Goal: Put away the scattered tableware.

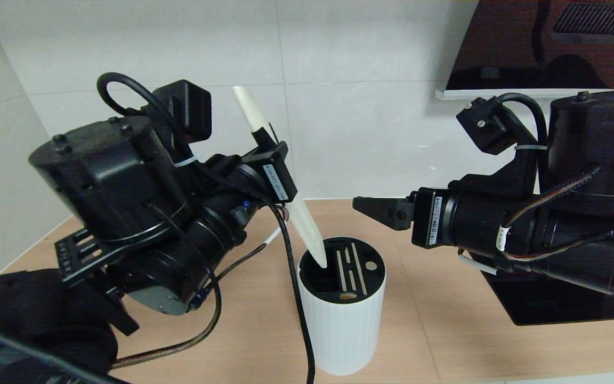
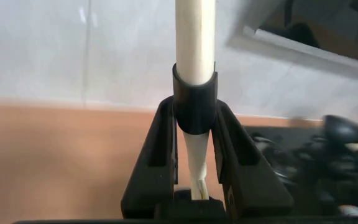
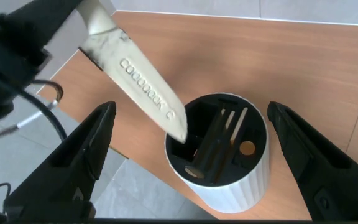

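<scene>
Head view: knife (image 1: 307,229) slants, tip down in holder (image 1: 341,330).

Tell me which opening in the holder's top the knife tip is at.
The wide dark opening, not the narrow slots or round holes beside it. The left gripper holds the knife there.

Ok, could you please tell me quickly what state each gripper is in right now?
Left gripper: closed on the knife.
Right gripper: open, holding nothing.
</scene>
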Robot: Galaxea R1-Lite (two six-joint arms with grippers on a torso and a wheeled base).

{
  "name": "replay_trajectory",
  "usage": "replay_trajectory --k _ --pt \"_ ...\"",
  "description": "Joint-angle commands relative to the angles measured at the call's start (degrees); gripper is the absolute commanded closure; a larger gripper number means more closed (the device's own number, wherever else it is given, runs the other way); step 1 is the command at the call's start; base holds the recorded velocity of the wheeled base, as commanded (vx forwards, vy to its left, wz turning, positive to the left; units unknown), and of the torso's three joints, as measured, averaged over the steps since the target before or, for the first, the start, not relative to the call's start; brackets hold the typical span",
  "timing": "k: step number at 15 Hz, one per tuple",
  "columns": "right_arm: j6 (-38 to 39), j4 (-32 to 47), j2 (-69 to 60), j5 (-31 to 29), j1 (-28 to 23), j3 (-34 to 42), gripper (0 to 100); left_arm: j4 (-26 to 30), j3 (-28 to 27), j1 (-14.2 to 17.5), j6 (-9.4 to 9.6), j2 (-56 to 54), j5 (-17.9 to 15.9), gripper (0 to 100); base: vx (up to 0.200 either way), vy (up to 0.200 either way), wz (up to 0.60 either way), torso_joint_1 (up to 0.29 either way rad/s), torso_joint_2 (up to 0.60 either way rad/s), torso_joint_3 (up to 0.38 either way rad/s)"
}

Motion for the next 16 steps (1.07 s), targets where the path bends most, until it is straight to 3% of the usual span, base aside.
replay_trajectory --k 1,4,16 --pt "-0.01 -0.03 0.48 -0.01 0.02 -0.01 0 -4.17 1.82 -2.05 2.76 3.53 3.59 100 0.000 0.000 0.00 0.000 0.00 0.000" --pt "-0.01 -0.12 0.57 -0.01 -0.07 -0.01 0 -5.49 1.82 -2.75 4.43 4.32 5.88 100 0.000 0.000 0.00 0.000 0.00 0.000" --pt "-0.01 -0.21 0.74 -0.01 -0.60 -0.01 0 -6.46 3.14 -4.86 4.43 7.40 5.79 100 0.000 0.000 0.00 0.000 0.00 0.000"
